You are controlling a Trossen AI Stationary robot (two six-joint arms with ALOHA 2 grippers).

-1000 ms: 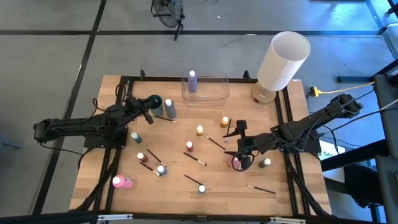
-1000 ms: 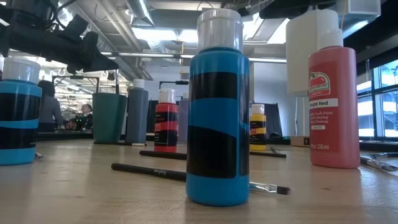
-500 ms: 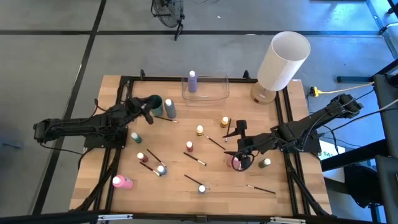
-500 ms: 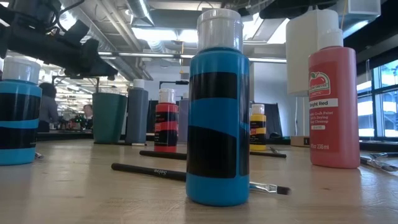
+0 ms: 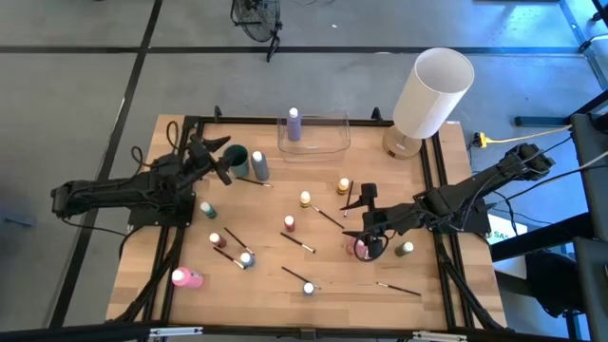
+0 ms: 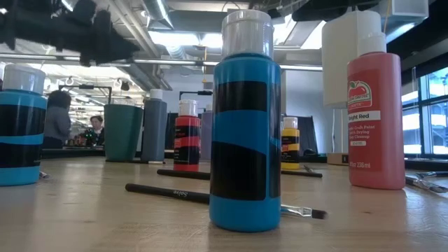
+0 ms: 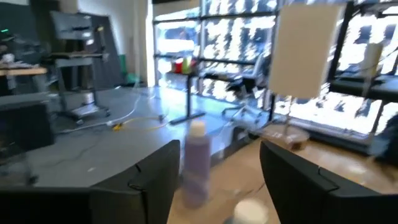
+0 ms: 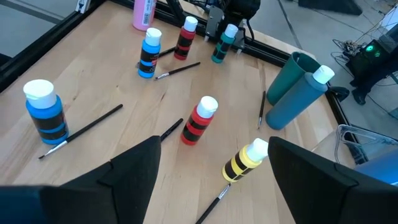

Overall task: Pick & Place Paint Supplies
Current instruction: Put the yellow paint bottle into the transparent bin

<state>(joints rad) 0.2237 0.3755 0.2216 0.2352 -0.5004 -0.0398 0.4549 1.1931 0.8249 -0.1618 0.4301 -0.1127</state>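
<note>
High view, left to right, all placed against the dark teal cup [image 5: 236, 157] near the table's far-left part.

Left gripper [image 5: 211, 147]: just left of the teal cup, lifted above the wooden table [image 5: 266, 204]. A second ago its fingers were clenched and lay close against the cup; now they stand spread, nothing between them, and the arm has drawn up and back. The left wrist view agrees: both dark fingers parted, empty gap. It let nothing go. Judgement: the gripper is opening empty beside the cup; this arm is free for the next item.

Grey-blue bottle with pale cap [image 5: 258, 166]: upright, touching the teal cup's right side.

Lilac bottle with pale cap [image 5: 293, 123]: right of the cup and farther back, standing in the clear rectangular plastic container [image 5: 328, 144].

Loose supplies, right of and nearer than the cup: small red bottle with white cap [image 5: 289, 224], yellow-and-black bottle [image 5: 343, 185], thin dark-handled paintbrushes [image 5: 297, 242] lying flat. Pink bottle [image 5: 186, 277] upright, well nearer than the cup. Most of the job remains, by my reading.

Right gripper [image 5: 366, 217]: well right of the cup, fingers wide, grasping nothing, unchanged over the last second; a pink-capped bottle [image 5: 361, 249] beside it.

Large white cylinder [image 5: 432, 90]: far right of the cup.
</note>
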